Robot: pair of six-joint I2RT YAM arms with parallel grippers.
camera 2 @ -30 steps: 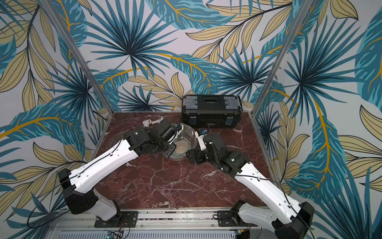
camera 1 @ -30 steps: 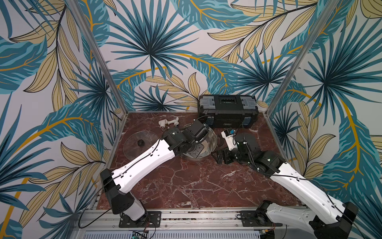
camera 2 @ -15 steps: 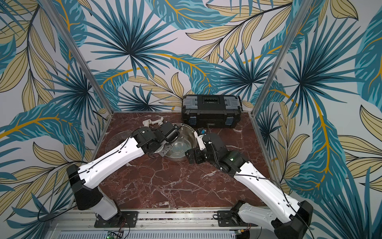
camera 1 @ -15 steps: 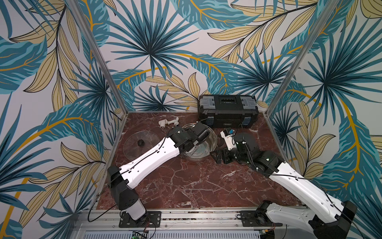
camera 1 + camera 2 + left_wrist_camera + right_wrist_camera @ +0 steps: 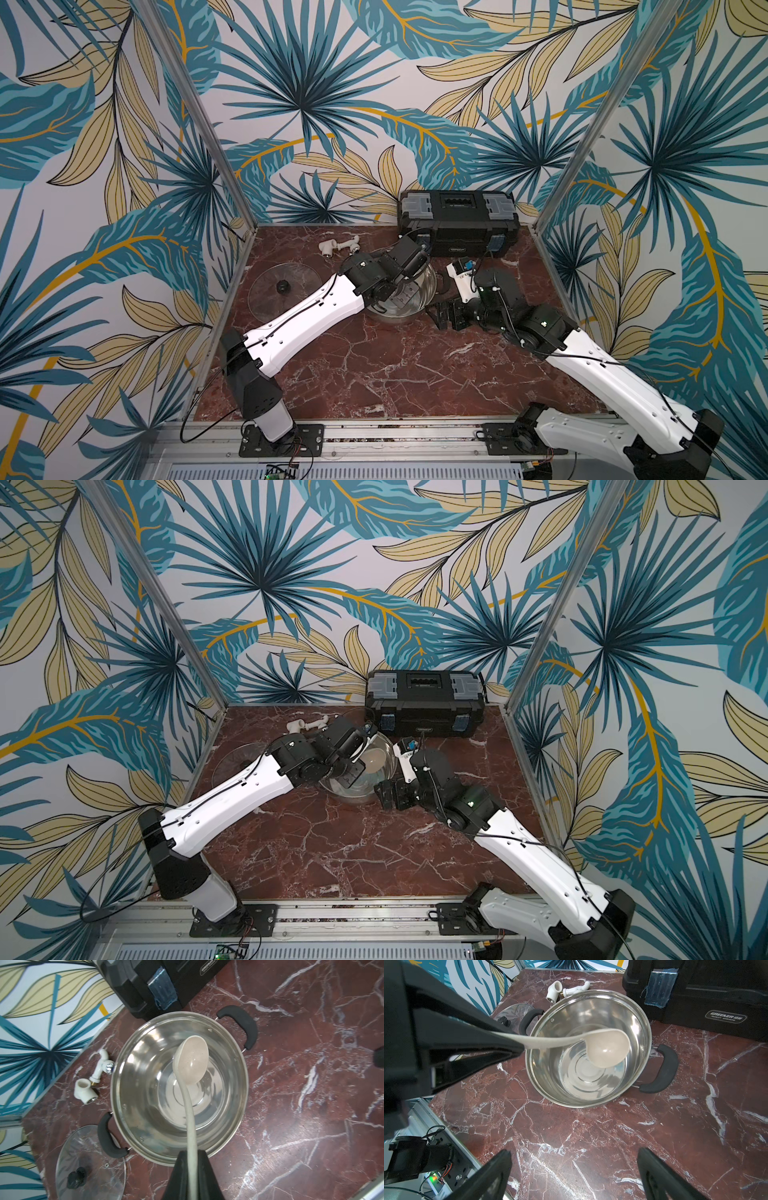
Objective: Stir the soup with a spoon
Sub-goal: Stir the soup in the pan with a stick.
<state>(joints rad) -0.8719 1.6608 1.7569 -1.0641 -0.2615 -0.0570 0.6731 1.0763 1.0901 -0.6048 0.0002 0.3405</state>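
— Marble, red-brown with white veins, made up the tabletop [image 5: 374, 374], yes? What stood on it?
— The biggest thing was a black toolbox [image 5: 457, 224], closed, against the back wall. Just in front of it sat a steel pot [image 5: 133, 1088] with two black side handles, uncovered.
— And its cover?
— A glass lid [image 5: 89, 1159] with a black knob lay flat on the tabletop beside the pot, on the left arm's side.
— Where was the spoon?
— The spoon [image 5: 192, 1059], cream-beige, was up off the tabletop. The left claw [image 5: 192, 1157] was clenched on its slim handle, outside the pot. The handle crossed over the rim, and the round bowl hung over the pot's middle. Whether it reached the bottom, I couldn't tell.
— And the right claw?
— The right claw [image 5: 574, 1152] was spread wide with nothing in it. It hung high over bare marble on the pot's other side, near one black handle but apart from it.
— Anything smaller?
— A white pipe fitting [image 5: 86, 1093] with chrome ends lay near the back wall, just beside the pot.
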